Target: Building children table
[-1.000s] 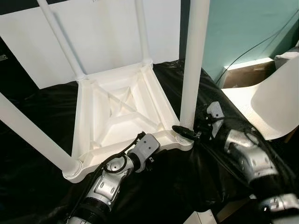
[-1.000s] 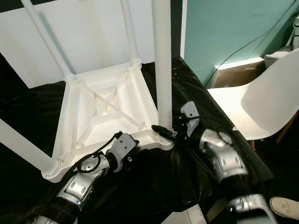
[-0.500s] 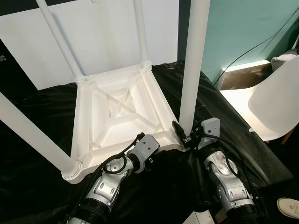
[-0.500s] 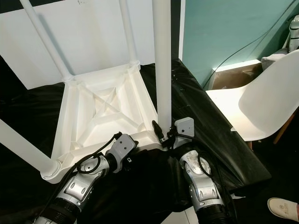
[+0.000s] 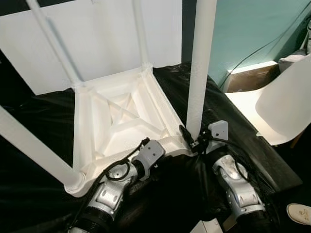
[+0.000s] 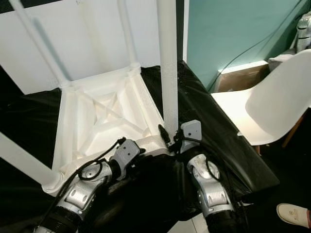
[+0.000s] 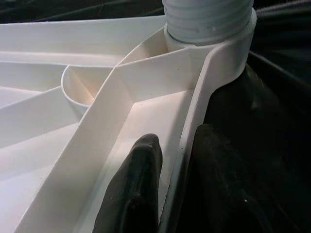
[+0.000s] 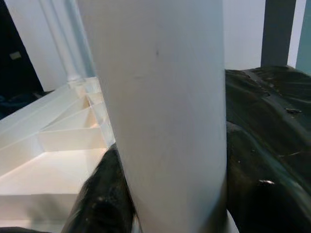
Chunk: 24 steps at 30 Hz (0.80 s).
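Table (image 5: 121, 121) lies upside down on the black sheet (image 5: 43, 107), underside ribs up, w/ four white legs standing up from its corners. Everything below is placed relative to the near-right leg (image 5: 199, 73), the one closest to my right arm. My right gripper (image 5: 190, 139) sits at the base of that leg, fingers pinching it from both sides just above the threaded socket; the right wrist view has the leg between my two black fingers (image 8: 104, 199), touching. My left gripper (image 7: 167, 189) is along the table's near edge, to the left of that leg, pressed onto the frame rim (image 7: 194, 121): one finger inside the rim, one outside, so it's clamping the frame steady. Vs 1 s ago: my right forearm was laid out flat and far to the right of the leg, wrist twisted; 0.5 s ago it had swung in below the leg, and now it's about the same, pointing nearly straight at the leg base. Leg itself looks equally upright, left arm hasn't moved, and the small shift of the whole scene is prob. my head moving. I read that as one twist of the leg done and the wrist brought back, i.e. I'm mid-way screwing this leg in. Threads (image 7: 209, 19) are visible at the socket, so prob. not fully seated yet. A white chair (image 5: 286, 107) stands well to the right of the leg, off the sheet.
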Available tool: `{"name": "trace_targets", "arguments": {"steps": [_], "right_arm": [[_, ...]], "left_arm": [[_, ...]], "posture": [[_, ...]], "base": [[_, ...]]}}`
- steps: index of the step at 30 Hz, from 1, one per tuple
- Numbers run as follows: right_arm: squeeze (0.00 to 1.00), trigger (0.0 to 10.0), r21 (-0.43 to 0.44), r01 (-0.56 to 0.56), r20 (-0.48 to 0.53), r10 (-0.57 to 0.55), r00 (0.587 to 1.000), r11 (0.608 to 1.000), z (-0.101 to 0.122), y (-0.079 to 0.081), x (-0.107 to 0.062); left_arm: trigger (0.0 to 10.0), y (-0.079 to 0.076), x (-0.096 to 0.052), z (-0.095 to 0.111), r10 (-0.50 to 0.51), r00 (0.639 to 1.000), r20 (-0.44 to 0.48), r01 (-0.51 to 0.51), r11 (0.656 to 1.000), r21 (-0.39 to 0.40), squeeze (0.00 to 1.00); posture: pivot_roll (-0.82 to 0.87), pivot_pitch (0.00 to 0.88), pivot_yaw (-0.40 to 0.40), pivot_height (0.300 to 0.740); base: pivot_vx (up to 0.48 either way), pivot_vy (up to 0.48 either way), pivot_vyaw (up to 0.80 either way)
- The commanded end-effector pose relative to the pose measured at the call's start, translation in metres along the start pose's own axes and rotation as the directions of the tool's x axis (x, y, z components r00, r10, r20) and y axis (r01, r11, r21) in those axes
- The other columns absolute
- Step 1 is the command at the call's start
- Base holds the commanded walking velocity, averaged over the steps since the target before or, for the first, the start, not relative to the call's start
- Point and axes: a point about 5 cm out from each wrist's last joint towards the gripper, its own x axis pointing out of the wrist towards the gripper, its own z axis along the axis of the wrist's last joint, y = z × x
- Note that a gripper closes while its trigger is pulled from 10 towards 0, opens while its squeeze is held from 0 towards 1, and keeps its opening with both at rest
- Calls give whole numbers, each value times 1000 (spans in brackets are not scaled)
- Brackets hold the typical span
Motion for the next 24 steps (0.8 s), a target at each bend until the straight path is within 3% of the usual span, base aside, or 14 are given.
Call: {"name": "trace_targets", "arguments": {"steps": [1, 7, 8, 14, 17, 22, 23, 24], "right_arm": [[1000, 10000, 19, 13, -43, -12, 999, 1000, -7, -12, -2], [1000, 10000, 7, -89, -32, 89, 996, 996, 1, -18, 1], [0, 10000, 3, -156, -45, 156, 987, 988, 2, -17, 2], [0, 10000, -25, -341, -57, 340, 939, 940, 12, -28, 2], [0, 10000, -40, -445, -83, 441, 894, 894, 18, -36, 4], [0, 10000, -59, -518, -131, 507, 852, 854, 16, -43, 8], [0, 4078, -59, -527, -141, 516, 845, 848, 17, -46, 10], [0, 2941, -58, -536, -150, 523, 839, 843, 17, -50, 13]], "left_arm": [[10000, -10, -1, -24, -39, 994, -103, 33, 998, -57, 0], [10000, -9, 1, -25, -31, 993, -111, 25, 999, -48, 0], [10000, -9, 2, -25, -31, 993, -111, 26, 998, -48, 0], [10000, -10, 2, -24, -31, 994, -110, 25, 998, -51, 0], [10000, -11, 1, -24, -33, 993, -111, 27, 998, -55, 0], [10000, -9, 3, -23, -30, 994, -108, 25, 998, -49, 0], [10000, -8, 4, -21, -25, 994, -102, 20, 999, -49, 0], [10000, -7, 4, -20, -19, 995, -97, 14, 999, -50, 0]], "posture": [[-92, 0, 89, 740], [-101, 0, 90, 740], [-102, 0, 90, 740], [-105, 0, 93, 740], [-105, 0, 93, 740], [-97, 0, 87, 740], [-97, 0, 87, 740], [-97, 0, 87, 740]], "base": [[0, 0, 0], [0, 0, 0], [0, 0, 0], [0, 0, 0], [0, 0, 0], [0, 0, 0], [0, 0, 0], [0, 0, 0]]}}
